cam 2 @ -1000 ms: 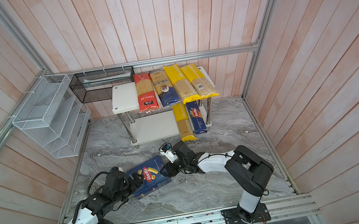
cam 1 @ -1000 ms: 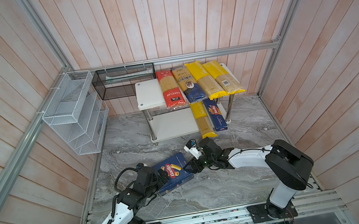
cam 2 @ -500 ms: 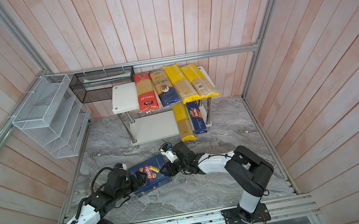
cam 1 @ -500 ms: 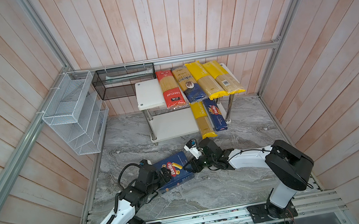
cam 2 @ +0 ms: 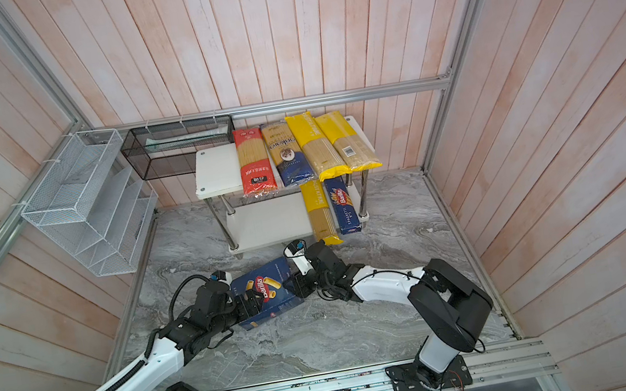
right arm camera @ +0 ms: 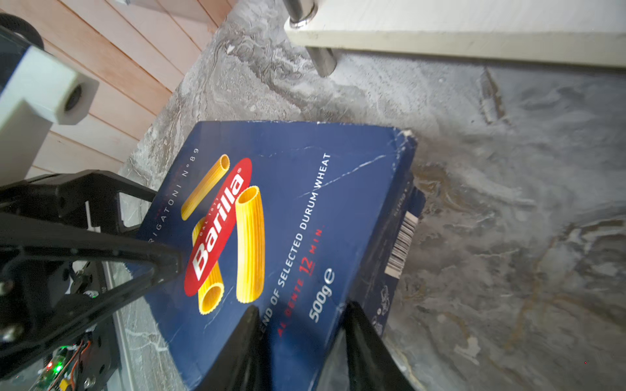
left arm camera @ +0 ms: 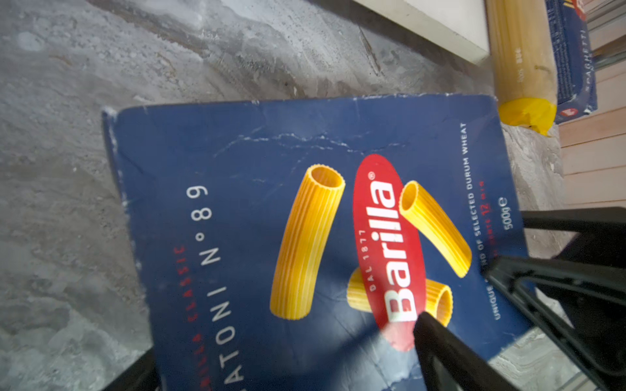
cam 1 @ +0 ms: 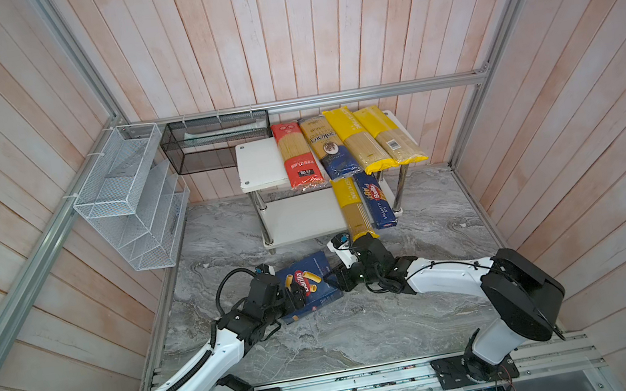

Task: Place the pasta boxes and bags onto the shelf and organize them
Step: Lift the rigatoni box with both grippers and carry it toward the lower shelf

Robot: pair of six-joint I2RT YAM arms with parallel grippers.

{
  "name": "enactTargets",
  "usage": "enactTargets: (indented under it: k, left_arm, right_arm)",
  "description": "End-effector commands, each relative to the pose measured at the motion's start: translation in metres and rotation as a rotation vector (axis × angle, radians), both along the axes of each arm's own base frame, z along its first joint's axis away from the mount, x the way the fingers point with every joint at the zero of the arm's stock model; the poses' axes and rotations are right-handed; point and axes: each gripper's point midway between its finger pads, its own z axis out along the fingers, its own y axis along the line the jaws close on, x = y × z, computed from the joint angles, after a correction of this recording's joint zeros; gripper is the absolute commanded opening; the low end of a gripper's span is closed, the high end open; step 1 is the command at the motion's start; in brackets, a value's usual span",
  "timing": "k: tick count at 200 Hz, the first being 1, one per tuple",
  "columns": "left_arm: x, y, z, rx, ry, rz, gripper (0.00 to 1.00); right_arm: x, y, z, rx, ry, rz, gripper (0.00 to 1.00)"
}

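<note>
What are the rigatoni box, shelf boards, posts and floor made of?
rigatoni box: matte printed cardboard; white creases, scuffed edges.
shelf boards: white, matte; likely painted wood or plastic, unclear.
posts: polished metal; mirror-like shine.
floor: grey veined marble look; stone or laminate, unclear.

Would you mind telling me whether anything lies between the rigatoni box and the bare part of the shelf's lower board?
Nothing visible does: only bare floor separates the rigatoni box from the lower board, whose front chrome post stands at the corner.

lab mock-up cell: plank walls (cam 1: 277, 21), aluminium frame (cam 1: 330, 98)
</note>
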Motion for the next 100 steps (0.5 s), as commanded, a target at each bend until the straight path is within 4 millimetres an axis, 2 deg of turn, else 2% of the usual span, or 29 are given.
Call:
enactTargets:
  k: [1, 41, 100]
  left_arm:
    - [0.038, -0.061, 0.116, -0.244, -0.356, -0.175, 1.00]
    - [0.059, -0.075, 0.138, -0.229, -0.420, -0.202, 1.00]
    - [0.096, -0.089, 0.159, -0.171, -0.483, -0.232, 1.00]
  right_arm:
    - [-0.014, 0.034, 0.065, 0.193, -0.106, 0.125, 0.39]
    - [0.007, 0.029, 0.094, 0.220, -0.185, 0.071, 0.39]
    - [0.045, 0.009, 0.114, 0.257, -0.243, -0.011, 0.39]
